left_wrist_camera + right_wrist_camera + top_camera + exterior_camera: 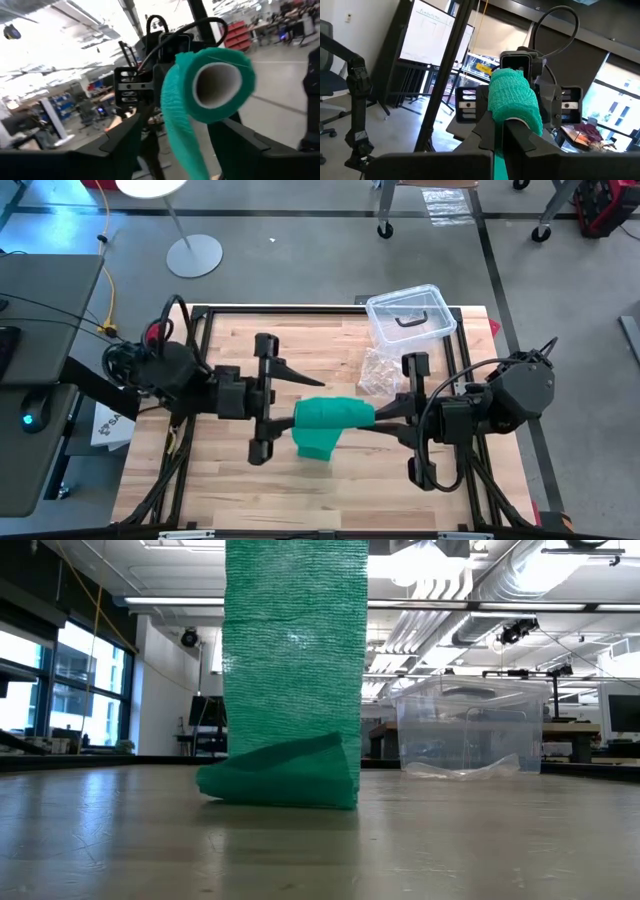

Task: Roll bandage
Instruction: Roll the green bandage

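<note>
pinching the bandage (335, 415) roll — right claw (377, 413); left claw (290, 416) spread around its end.

- You have one green bandage (333, 418), part rolled, at mid-table.
- One clear plastic box (410, 315), beyond the bandage.
- One crinkly plastic bag (381, 370), between box and bandage.
- Two grippers, flanking the bandage.

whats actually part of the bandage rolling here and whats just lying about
Part of the job:
- bandage, partly rolled, tail hanging to the table
- right gripper, shut on the roll
- left gripper, fingers open either side of the roll

Lying about:
- clear plastic box
- crinkly plastic bag
</note>
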Tool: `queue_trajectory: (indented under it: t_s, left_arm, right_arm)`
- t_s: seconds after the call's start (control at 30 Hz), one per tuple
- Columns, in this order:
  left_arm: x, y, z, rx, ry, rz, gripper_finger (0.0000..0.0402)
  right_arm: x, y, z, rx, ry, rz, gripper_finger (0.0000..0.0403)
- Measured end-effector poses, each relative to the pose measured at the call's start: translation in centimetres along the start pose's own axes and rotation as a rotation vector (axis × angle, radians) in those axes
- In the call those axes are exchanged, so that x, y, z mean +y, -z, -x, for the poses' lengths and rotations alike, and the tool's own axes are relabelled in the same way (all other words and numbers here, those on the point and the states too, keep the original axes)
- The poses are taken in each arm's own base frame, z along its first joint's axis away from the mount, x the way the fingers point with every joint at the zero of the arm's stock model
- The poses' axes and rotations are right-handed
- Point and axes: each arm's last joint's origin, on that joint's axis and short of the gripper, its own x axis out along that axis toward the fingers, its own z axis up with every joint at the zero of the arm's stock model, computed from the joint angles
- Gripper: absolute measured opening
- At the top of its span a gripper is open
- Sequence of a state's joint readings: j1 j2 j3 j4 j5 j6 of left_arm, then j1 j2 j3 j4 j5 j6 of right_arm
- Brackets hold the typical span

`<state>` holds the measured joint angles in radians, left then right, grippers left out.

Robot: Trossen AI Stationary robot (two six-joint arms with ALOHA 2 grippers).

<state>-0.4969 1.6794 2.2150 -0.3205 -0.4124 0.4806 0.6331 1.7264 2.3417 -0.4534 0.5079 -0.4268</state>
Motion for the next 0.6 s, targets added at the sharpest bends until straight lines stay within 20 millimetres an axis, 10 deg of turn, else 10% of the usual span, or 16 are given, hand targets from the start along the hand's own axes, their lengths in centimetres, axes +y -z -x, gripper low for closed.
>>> queue_trajectory:
  t_s: [0.4,0.6]
  left_arm:
    - [0.6,-0.6,0.4,-0.021,-0.054,-0.087,0.0019]
    - [1.5,-0.6,0.3,-0.031,-0.097,-0.082,0.0007]
  right_arm:
    - [-0.1,0.1,0.0,0.012,0.016,0.003,0.0003]
    - [0.1,0.2,0.0,0.021,-0.006,0.011,0.0003]
